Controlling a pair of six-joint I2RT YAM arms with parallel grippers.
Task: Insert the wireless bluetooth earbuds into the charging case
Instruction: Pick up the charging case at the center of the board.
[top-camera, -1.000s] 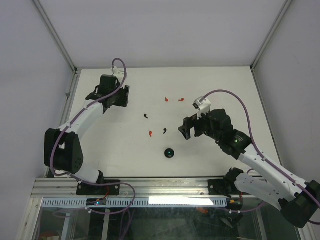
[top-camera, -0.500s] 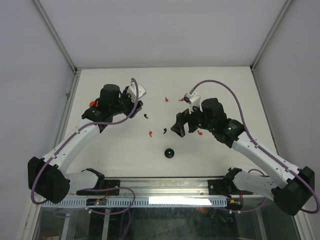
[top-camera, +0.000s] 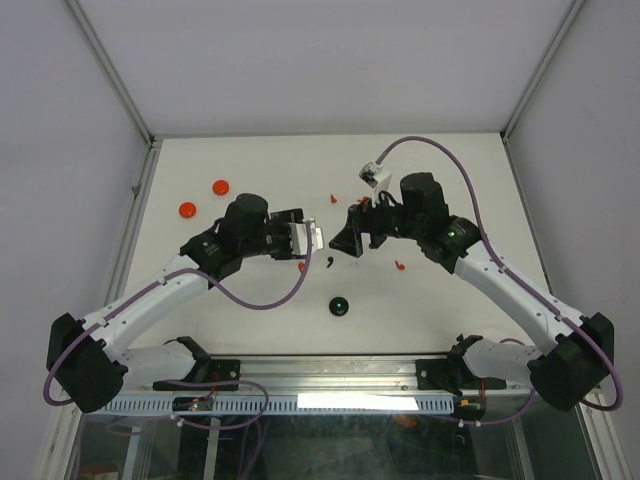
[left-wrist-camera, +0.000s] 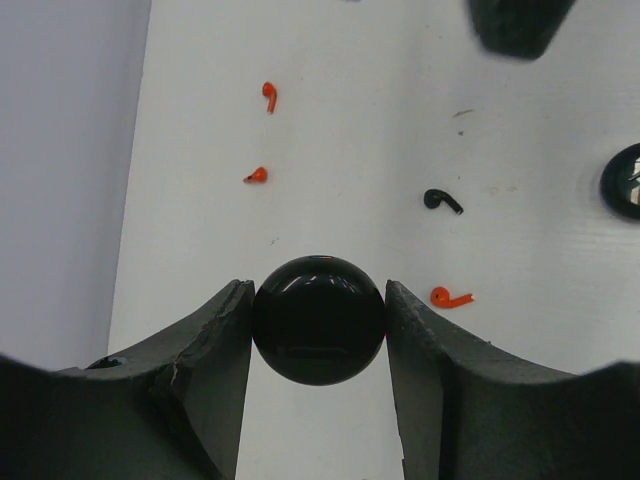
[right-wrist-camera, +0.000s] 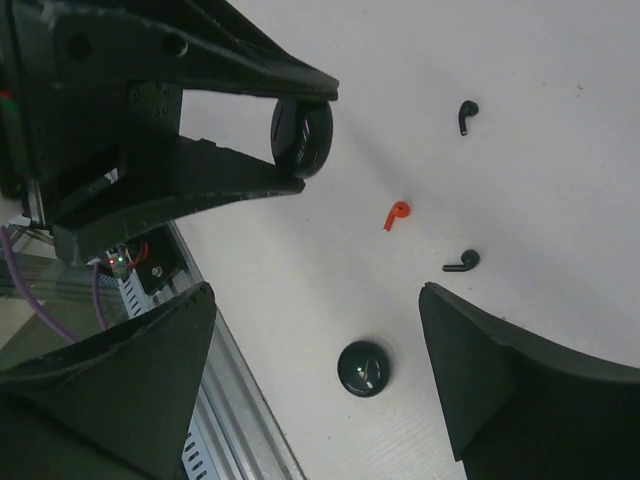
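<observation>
My left gripper (left-wrist-camera: 318, 300) is shut on a round glossy black charging case (left-wrist-camera: 318, 320), held on edge above the table's middle (top-camera: 310, 238). The right wrist view shows the same case (right-wrist-camera: 302, 137) pinched in those fingers. My right gripper (right-wrist-camera: 318, 300) is open and empty, hovering just right of the left one (top-camera: 350, 235). Small earbuds lie loose on the white table: red ones (left-wrist-camera: 269, 95) (left-wrist-camera: 257, 176) (left-wrist-camera: 450, 297) and two black ones (left-wrist-camera: 441, 200). From the right wrist I see black earbuds (right-wrist-camera: 466, 113) (right-wrist-camera: 463, 262) and a red one (right-wrist-camera: 397, 213).
A second round black case (top-camera: 340, 305) lies near the front middle, also seen below my right fingers (right-wrist-camera: 363, 368). Two red discs (top-camera: 220, 187) (top-camera: 187, 209) sit at the back left. Another red earbud (top-camera: 400, 265) lies under the right arm. Frame rails border the table.
My left arm swung from the back left toward the middle with the black case, uncovering the two red discs. The right gripper moved up and left to meet it.
</observation>
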